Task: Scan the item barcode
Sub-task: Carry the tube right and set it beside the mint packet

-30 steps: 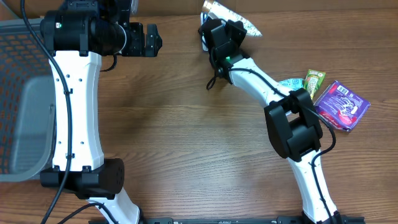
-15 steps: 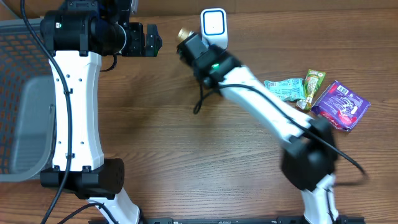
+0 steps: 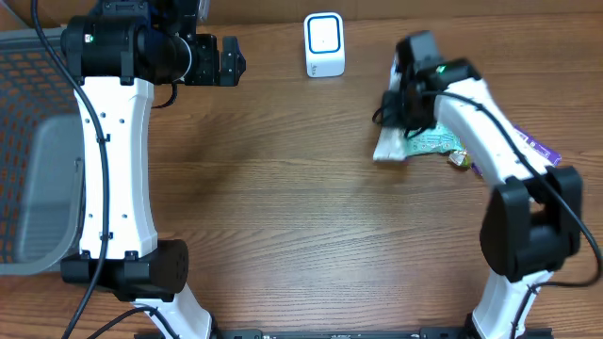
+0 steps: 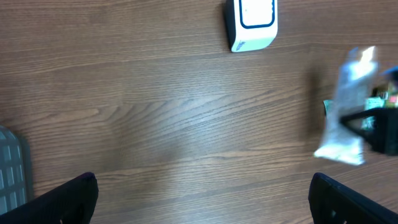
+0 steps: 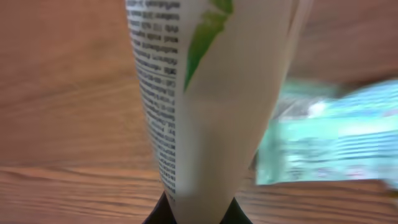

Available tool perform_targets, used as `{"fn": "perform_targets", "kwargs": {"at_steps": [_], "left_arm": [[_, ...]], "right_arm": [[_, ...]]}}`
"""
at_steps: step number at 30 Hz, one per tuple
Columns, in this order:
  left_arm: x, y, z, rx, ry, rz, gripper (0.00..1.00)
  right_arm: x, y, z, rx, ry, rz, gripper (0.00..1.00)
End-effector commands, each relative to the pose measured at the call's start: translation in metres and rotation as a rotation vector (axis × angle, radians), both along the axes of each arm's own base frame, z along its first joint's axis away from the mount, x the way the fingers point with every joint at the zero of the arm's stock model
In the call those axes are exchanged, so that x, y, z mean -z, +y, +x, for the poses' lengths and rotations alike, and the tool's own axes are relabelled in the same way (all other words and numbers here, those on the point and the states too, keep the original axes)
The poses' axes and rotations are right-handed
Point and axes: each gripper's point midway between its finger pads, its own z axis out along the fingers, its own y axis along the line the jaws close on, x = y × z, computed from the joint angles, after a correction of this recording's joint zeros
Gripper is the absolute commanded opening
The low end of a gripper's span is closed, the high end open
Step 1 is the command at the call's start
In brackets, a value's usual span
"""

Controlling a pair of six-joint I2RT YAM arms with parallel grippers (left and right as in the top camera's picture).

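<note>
The right gripper (image 3: pixel 403 115) is pinching a white tube (image 3: pixel 390 146), its dark fingers (image 5: pixel 231 216) pressing together on the narrow end of it in the right wrist view. The tube is sitting over the right half of the wooden table (image 3: pixel 283 207), just beside a teal packet (image 3: pixel 435 141) and well apart from the white scanner (image 3: pixel 324 44) that is standing at the far edge; whether the tube is touching the wood cannot be told. Up close, the tube is showing a green leaf-shaped mark and a column of small black print running down its side, too blurred to read. The teal packet behind it is carrying pale lettering that is also smeared beyond reading. The scanner is showing a blue rounded outline on its white face and no legible writing. A sliver of a purple packet (image 3: pixel 539 148) is peeking out from under the right arm. The left gripper (image 3: pixel 230 62) is hanging above the table's far left with its jaws spread wide, holding nothing.
</note>
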Motion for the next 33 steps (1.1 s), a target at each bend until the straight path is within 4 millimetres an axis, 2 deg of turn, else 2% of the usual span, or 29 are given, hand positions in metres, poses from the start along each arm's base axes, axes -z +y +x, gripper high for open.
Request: {"fn": "perform_targets", "kwargs": {"at_steps": [1, 3, 7, 9, 11, 16, 19, 21, 25, 27, 30, 32, 33], "left_arm": [[-0.007, -0.004, -0.001, -0.004, -0.016, -0.016, 1.0], [-0.007, -0.004, -0.001, -0.004, -0.016, -0.017, 1.0], [-0.007, -0.004, -0.001, -0.004, -0.016, -0.016, 1.0], [-0.007, -0.004, -0.001, -0.004, -0.016, -0.016, 1.0], [-0.007, -0.004, -0.001, -0.004, -0.016, -0.017, 1.0], [-0.007, -0.004, -0.001, -0.003, -0.016, -0.016, 1.0], [-0.007, -0.004, -0.001, -0.004, -0.016, -0.017, 1.0], [-0.007, -0.004, -0.001, -0.004, -0.016, -0.016, 1.0], [-0.007, -0.004, -0.001, -0.004, -0.016, -0.017, 1.0], [-0.007, -0.004, -0.001, -0.003, -0.016, -0.016, 1.0], [-0.007, -0.004, -0.001, -0.004, -0.016, -0.016, 1.0], [-0.007, -0.004, -0.001, -0.004, -0.016, -0.017, 1.0], [-0.007, -0.004, -0.001, -0.004, -0.016, -0.017, 1.0]], "right_arm": [[0.004, 0.013, 0.005, -0.018, -0.037, 0.078, 0.04], [0.015, 0.008, 0.009, -0.065, -0.068, 0.041, 0.04], [0.025, -0.01, 0.008, -0.042, -0.062, -0.004, 0.04], [0.026, -0.021, 0.007, -0.035, -0.049, -0.017, 0.1], [0.028, -0.035, 0.005, -0.026, -0.03, -0.029, 0.1], [0.033, -0.084, -0.003, 0.053, 0.027, -0.123, 0.1], [0.034, -0.099, -0.007, 0.046, 0.046, -0.134, 0.13], [0.034, -0.105, -0.008, 0.03, 0.049, -0.141, 0.24], [0.031, -0.11, -0.009, 0.002, 0.056, -0.149, 0.63], [0.022, -0.109, -0.007, 0.003, 0.057, -0.148, 0.72], [-0.005, -0.108, -0.002, 0.009, 0.025, -0.136, 0.82], [-0.029, -0.105, 0.001, 0.023, -0.017, -0.119, 0.86], [-0.051, -0.103, 0.003, 0.031, -0.058, -0.099, 0.88]]}}
